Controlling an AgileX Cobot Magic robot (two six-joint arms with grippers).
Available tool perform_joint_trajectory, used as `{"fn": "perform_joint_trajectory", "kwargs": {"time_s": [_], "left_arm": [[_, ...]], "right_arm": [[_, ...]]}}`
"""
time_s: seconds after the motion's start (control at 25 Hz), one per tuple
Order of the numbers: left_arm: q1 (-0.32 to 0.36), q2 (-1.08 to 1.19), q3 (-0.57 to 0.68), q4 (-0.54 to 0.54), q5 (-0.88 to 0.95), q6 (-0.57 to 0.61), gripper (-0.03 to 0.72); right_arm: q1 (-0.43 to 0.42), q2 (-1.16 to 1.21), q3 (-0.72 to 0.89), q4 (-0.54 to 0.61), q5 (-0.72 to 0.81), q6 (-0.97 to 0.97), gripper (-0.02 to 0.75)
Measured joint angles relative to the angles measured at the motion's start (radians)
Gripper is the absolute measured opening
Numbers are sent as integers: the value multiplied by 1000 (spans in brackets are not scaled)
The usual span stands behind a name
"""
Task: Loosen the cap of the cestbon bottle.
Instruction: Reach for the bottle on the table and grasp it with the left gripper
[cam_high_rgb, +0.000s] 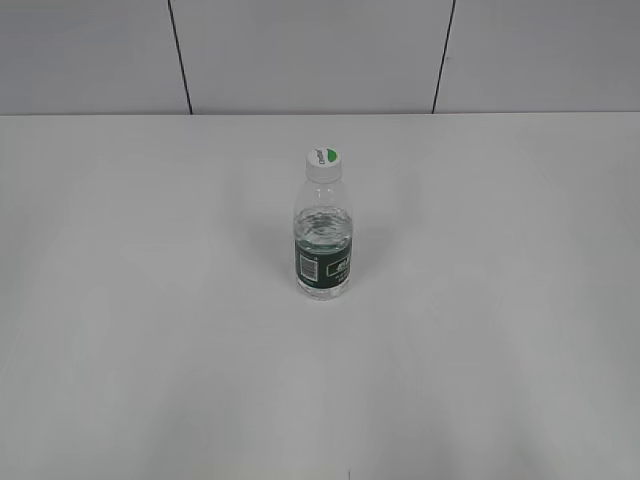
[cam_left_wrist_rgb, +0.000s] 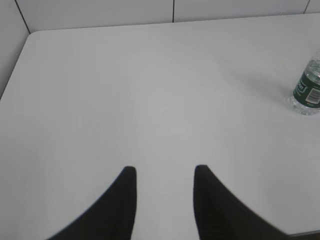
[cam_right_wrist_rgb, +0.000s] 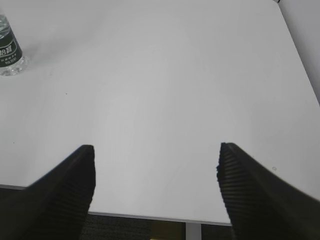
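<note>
The cestbon bottle (cam_high_rgb: 323, 235) stands upright in the middle of the white table, clear with a dark green label band. Its white cap (cam_high_rgb: 325, 160) with a green half-circle sits on the neck. The bottle's lower part shows at the right edge of the left wrist view (cam_left_wrist_rgb: 307, 90) and at the top left of the right wrist view (cam_right_wrist_rgb: 10, 52); the cap is out of both. My left gripper (cam_left_wrist_rgb: 165, 172) is open and empty, far from the bottle. My right gripper (cam_right_wrist_rgb: 156, 150) is open wide and empty near the table's front edge. Neither gripper shows in the exterior view.
The white table (cam_high_rgb: 150, 300) ends at a grey panelled wall (cam_high_rgb: 300, 50) at the back. Its front edge (cam_right_wrist_rgb: 150, 216) shows under the right gripper, with a dark floor below. The table's left rear corner (cam_left_wrist_rgb: 35, 35) shows in the left wrist view.
</note>
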Motion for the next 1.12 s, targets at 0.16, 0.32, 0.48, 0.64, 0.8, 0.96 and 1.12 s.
{"fn": "perform_joint_trajectory", "kwargs": {"time_s": [0.16,0.32,0.48,0.64,0.8,0.96,1.12], "left_arm": [[0,0,0,0,0,0,241],[0,0,0,0,0,0,241],[0,0,0,0,0,0,242],[0,0,0,0,0,0,242],[0,0,0,0,0,0,242],[0,0,0,0,0,0,266],[0,0,0,0,0,0,412]], "right_arm": [[0,0,0,0,0,0,582],[0,0,0,0,0,0,582],[0,0,0,0,0,0,582],[0,0,0,0,0,0,582],[0,0,0,0,0,0,582],[0,0,0,0,0,0,582],[0,0,0,0,0,0,582]]}}
